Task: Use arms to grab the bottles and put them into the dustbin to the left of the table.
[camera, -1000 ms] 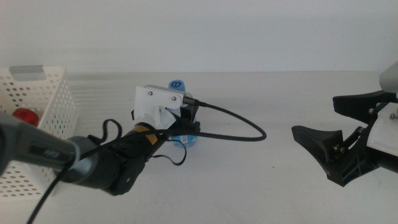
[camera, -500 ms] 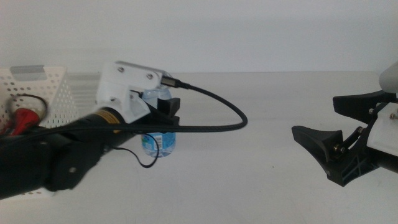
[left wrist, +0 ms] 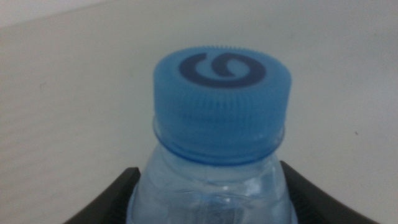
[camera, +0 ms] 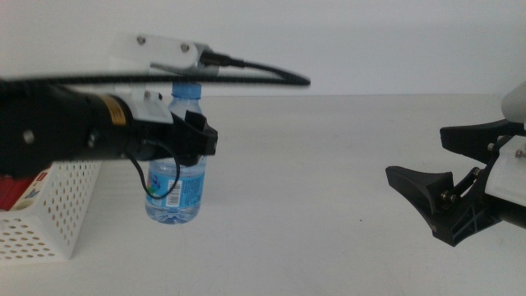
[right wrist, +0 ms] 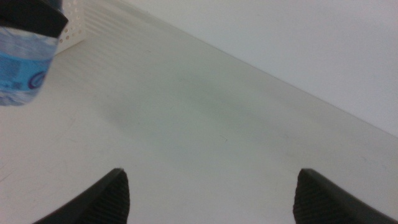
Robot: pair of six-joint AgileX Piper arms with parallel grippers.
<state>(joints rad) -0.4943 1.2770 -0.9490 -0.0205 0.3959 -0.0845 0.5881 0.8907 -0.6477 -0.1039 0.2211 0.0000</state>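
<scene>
My left gripper is shut on the neck of the clear blue-capped water bottle and holds it upright above the table, just right of the white holed dustbin. The left wrist view shows the blue cap close up, with a dark jaw on each side of the bottle's shoulder. A red can shows in the dustbin behind the arm. My right gripper is open and empty at the right edge; its wrist view shows the bottle far off. The yellow bottle is out of view.
The left arm and its black cable span the upper left of the middle view and hide most of the dustbin's rim. A corner of the dustbin shows in the right wrist view. Bare white tabletop lies between the two grippers.
My left gripper has lifted the water bottle off the table and carried it left toward the dustbin. The right arm has not moved.
</scene>
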